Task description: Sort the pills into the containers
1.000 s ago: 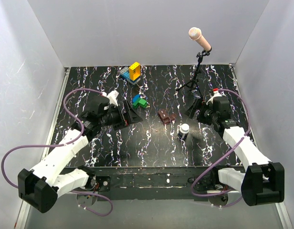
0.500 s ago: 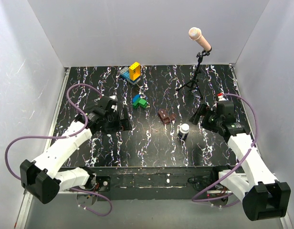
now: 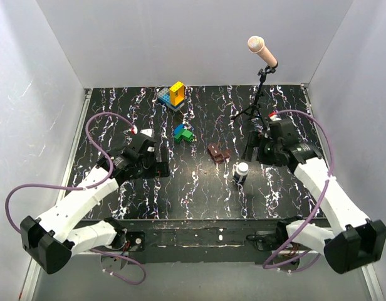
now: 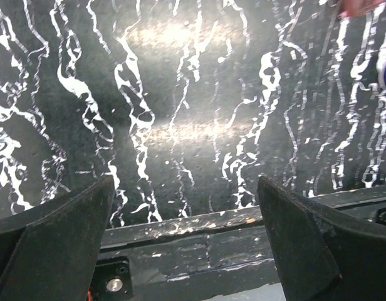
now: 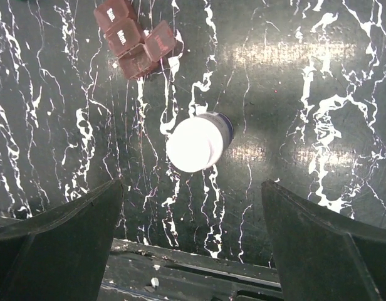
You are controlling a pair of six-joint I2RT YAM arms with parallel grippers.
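Pill box (image 5: 133, 39): small, translucent brown, row of square lettered cells, lying flat near bottle (image 5: 196, 143), not touching. Left gripper (image 4: 185, 185) and right gripper (image 5: 192, 188) both spread wide, empty.

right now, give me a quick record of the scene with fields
pill box: brown, lying on the table, untouched
bottle: upright, white cap on, near the pill box but apart from it
left gripper: open, empty, over bare table
right gripper: open, empty, pointed down at the bottle, not touching
toy blocks: far side
microphone stand: far right
loose pills: none visible
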